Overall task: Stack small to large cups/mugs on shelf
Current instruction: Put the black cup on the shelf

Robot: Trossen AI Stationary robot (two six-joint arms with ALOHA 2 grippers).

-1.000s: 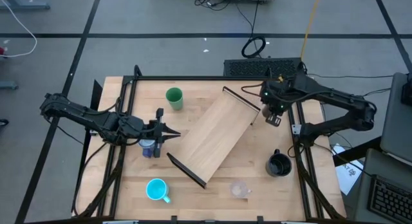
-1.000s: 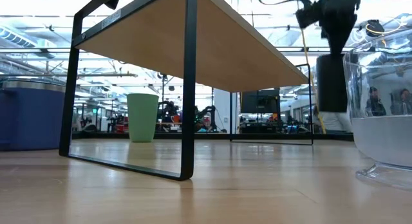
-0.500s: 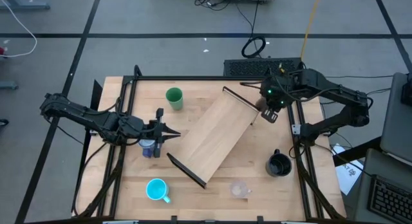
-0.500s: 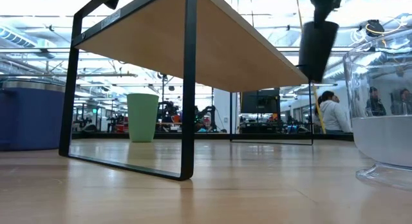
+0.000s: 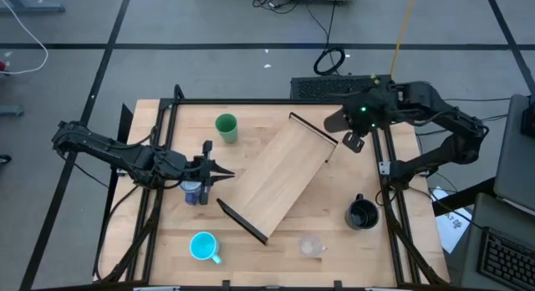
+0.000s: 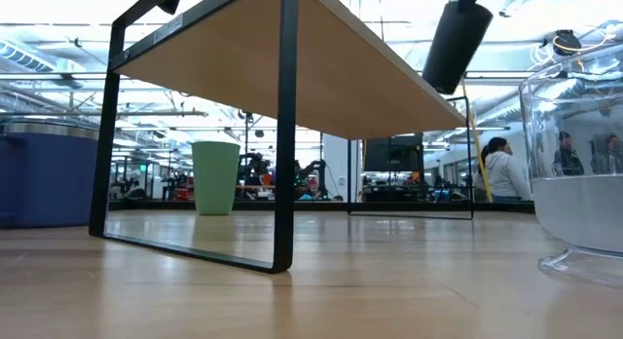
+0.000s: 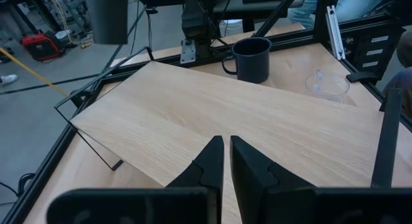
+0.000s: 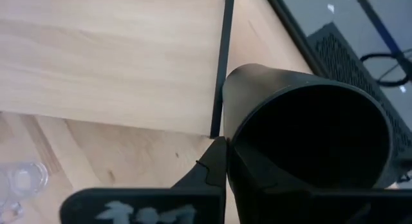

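Note:
The shelf [image 5: 276, 178], a light-wood board on dark end brackets, stands slantwise mid-table. My right gripper [image 5: 351, 130] is high over its far right end, shut on the tall black cup [image 5: 336, 119]. My left gripper [image 5: 219, 170] is shut, hovering level at the shelf's left edge, above the blue-purple mug [image 5: 194, 191]. On the tabletop stand the green tumbler [image 5: 226, 128] at the far left, the cyan mug [image 5: 203, 246] and the clear cup [image 5: 312, 246] at the near edge, and the wide black mug [image 5: 362, 213] at the right. My right gripper holds the tall black cup by its wall at the rim [image 8: 225, 124], one finger [image 8: 248, 176] inside the mouth and one finger [image 8: 209, 172] outside. The fingers slant down from above. The cup [image 6: 456, 42] hangs tilted, lifted clear of table and shelf.
Dark rails frame the tabletop [image 5: 251, 107]. A keyboard [image 5: 334, 88] lies beyond the far edge. People [image 6: 501, 173] are in the room behind. Bare wood shows between the shelf's far right end and the wide black mug.
My right gripper has risen with the tall black cup, drifted toward the table's far edge and tipped. The cup, hanging upright before, is now higher and tilted, its bottom swung toward the shelf.

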